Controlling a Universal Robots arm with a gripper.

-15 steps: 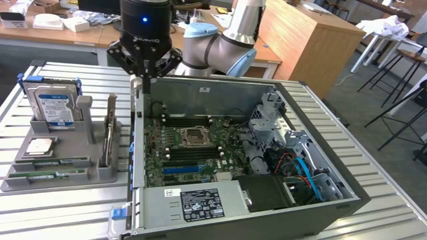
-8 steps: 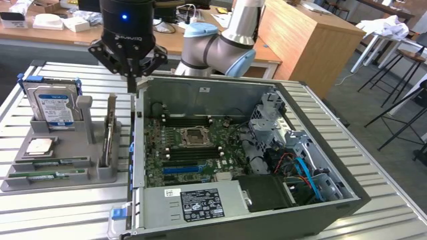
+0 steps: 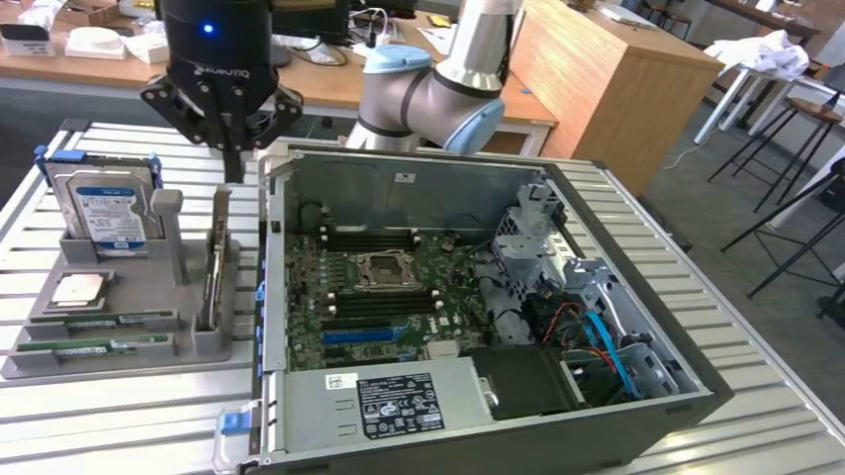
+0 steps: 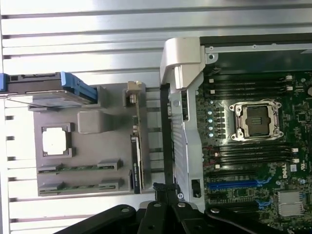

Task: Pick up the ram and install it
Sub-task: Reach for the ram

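Two ram sticks, thin green boards, stand on edge in slots at the front of the grey holder (image 3: 119, 366): one ram (image 3: 99, 324) (image 4: 78, 167) and a second ram (image 3: 93, 346) (image 4: 78, 185) beside it. My gripper (image 3: 234, 163) (image 4: 165, 191) hangs above the holder's back end, close to the case wall, fingers shut together with nothing between them. It is well above the ram sticks and off to their far side. The open computer case (image 3: 284, 297) lies at the exterior view's right of the holder, with black memory slots (image 3: 376, 240) (image 4: 243, 87) beside the processor socket (image 3: 383, 267) (image 4: 257, 119).
In the holder stand a blue-framed hard drive (image 3: 106, 203) (image 4: 44, 87), a silver processor chip (image 3: 79, 289) (image 4: 54, 141) and an upright card (image 3: 216, 262) (image 4: 136, 146). The case's raised metal side wall (image 4: 183, 97) is close to the gripper. Everything rests on a slatted metal table (image 3: 739, 317).
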